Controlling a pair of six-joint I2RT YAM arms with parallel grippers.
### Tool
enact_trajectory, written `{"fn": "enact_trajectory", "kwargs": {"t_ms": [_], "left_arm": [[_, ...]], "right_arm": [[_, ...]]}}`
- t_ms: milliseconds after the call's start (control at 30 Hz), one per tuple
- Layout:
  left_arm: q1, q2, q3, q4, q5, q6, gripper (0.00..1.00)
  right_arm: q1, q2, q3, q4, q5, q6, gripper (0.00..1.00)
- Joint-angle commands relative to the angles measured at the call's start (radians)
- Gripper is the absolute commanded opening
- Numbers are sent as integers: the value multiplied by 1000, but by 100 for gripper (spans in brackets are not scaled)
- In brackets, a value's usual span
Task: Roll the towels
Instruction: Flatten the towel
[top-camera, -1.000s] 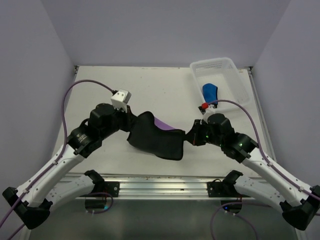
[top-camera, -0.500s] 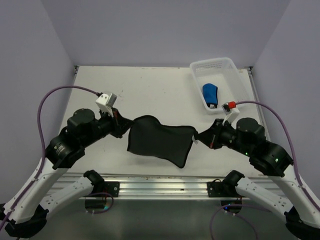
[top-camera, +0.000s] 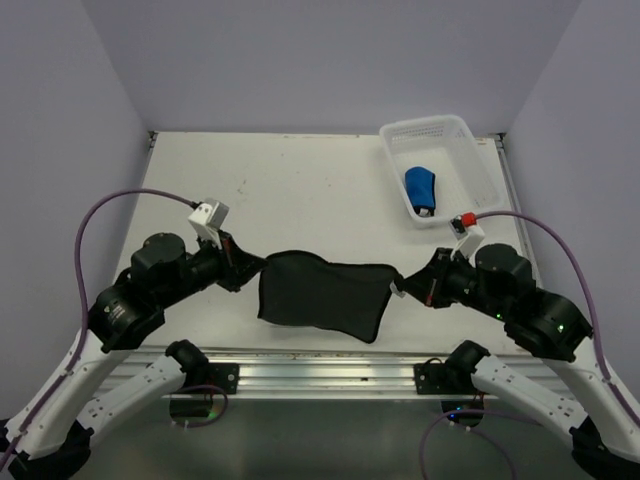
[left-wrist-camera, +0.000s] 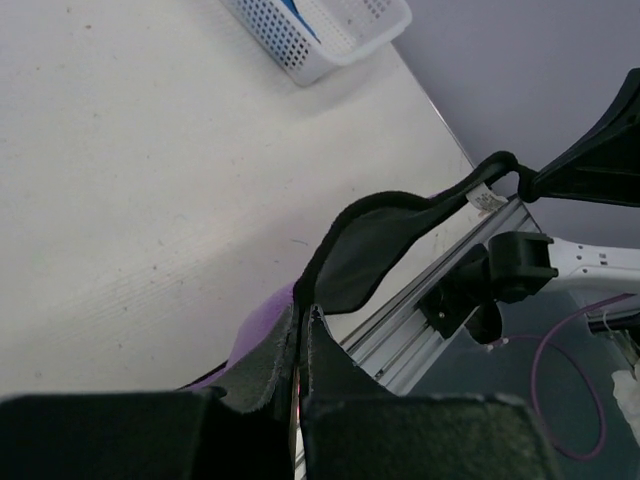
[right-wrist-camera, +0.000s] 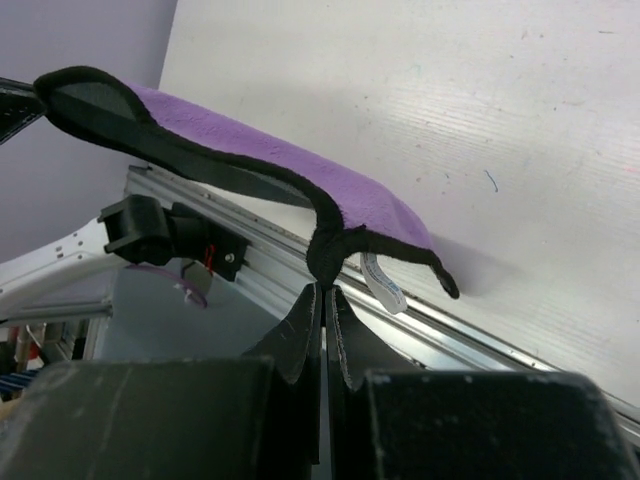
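As the two arms draw apart at the bottom of the frame, the purple towel (top-camera: 322, 300) is pulled out between them at low centre, lifted just clear of the near strip of the counter (top-camera: 320, 190). The left end effector (top-camera: 248, 272) is pressed together on the towel's left hem. The right end effector (top-camera: 405, 288) is pinched on its right corner, beside a small white label (right-wrist-camera: 380, 283).

A second ago the arms stood closer together and higher in the frame, and the cloth hung slack and folded with a strip of purple showing. Now it is spread wide, dark side up, sagging in the middle. It looks ready to be laid flat, and rolling has not yet begun.

Farther back, at upper right, the blue towel (top-camera: 421, 188) lies bundled in the white basket (top-camera: 480, 165).
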Motion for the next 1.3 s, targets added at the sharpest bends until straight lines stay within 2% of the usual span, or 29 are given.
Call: {"fn": "enact_trajectory", "kwargs": {"t_ms": [0, 133, 400, 500, 567, 733, 867, 967, 1100, 1267], "left_arm": [[4, 44, -38, 30, -38, -20, 0], [4, 99, -66, 98, -98, 2, 0], [7, 266, -169, 350, -136, 155, 0], [10, 343, -158, 388, -156, 198, 0], [16, 405, -140, 408, -219, 206, 0], [30, 531, -74, 449, -267, 229, 0], [56, 622, -59, 477, -265, 217, 0], [82, 622, -75, 502, -230, 215, 0], [85, 625, -78, 456, -187, 235, 0], [84, 607, -114, 425, -123, 238, 0]], "right_arm": [[4, 38, -24, 23, 53, -7, 0], [2, 127, -50, 91, 64, -31, 0], [-22, 290, -77, 200, 185, -117, 0], [-90, 333, -91, 258, 152, -140, 0], [-148, 350, -100, 313, 125, -154, 0], [-187, 477, -74, 381, 99, -185, 0], [-214, 549, -54, 442, 82, -206, 0], [-228, 581, -50, 459, 70, -224, 0], [-237, 575, -79, 456, 70, -241, 0], [-240, 511, -162, 462, -8, -217, 0]]}}
